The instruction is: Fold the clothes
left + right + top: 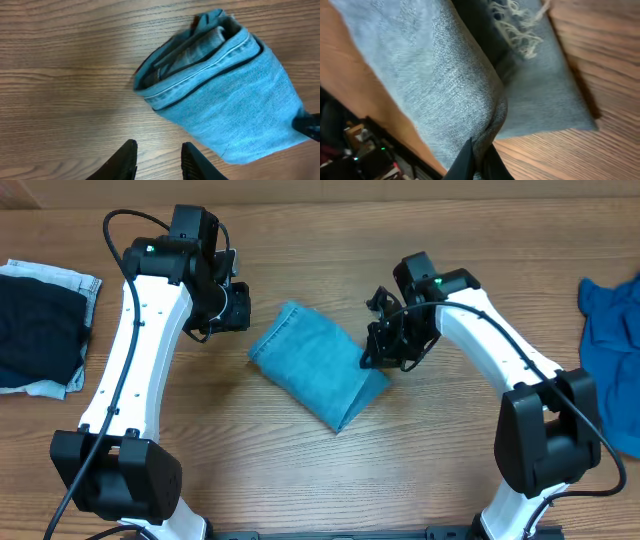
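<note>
One pair of jeans [305,368]: folded at table [330,480] centre; a tug may spill its layers.
Right gripper [478,159]: clamped on the jeans' 3 o'clock edge; lifting could unroll the fold.
Left gripper [157,156]: narrow gap, empty, at 10 o'clock; bracing nothing.

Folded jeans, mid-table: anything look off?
Slightly. The folded jeans lie diagonal to the table edge, and the inner layers at their open end sit bunched, not flush. The right gripper has its jaws shut on the nearest edge, puckering the denim.
</note>
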Action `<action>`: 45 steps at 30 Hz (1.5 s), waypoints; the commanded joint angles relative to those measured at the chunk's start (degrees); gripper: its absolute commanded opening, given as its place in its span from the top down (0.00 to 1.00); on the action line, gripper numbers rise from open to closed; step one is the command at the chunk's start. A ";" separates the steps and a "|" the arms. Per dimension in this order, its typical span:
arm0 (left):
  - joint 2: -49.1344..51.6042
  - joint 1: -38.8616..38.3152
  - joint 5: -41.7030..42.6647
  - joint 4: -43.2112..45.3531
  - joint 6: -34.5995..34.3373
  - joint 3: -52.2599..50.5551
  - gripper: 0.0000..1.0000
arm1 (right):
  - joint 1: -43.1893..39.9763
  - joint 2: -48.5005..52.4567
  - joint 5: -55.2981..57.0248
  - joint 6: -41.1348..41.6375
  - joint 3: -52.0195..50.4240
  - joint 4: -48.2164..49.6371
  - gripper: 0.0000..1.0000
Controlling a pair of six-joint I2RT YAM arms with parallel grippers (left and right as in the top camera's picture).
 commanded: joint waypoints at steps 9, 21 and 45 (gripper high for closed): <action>-0.96 -7.13 5.05 11.72 3.30 -6.10 0.66 | 0.31 -1.22 8.02 5.92 -8.37 1.73 0.96; 16.39 -17.79 8.22 46.40 4.39 -16.48 0.76 | 0.31 -1.22 8.94 5.92 -8.50 -0.61 0.96; 26.84 -17.62 15.89 39.74 2.03 -2.62 0.74 | 0.31 -1.55 14.12 5.90 -8.48 -13.03 0.52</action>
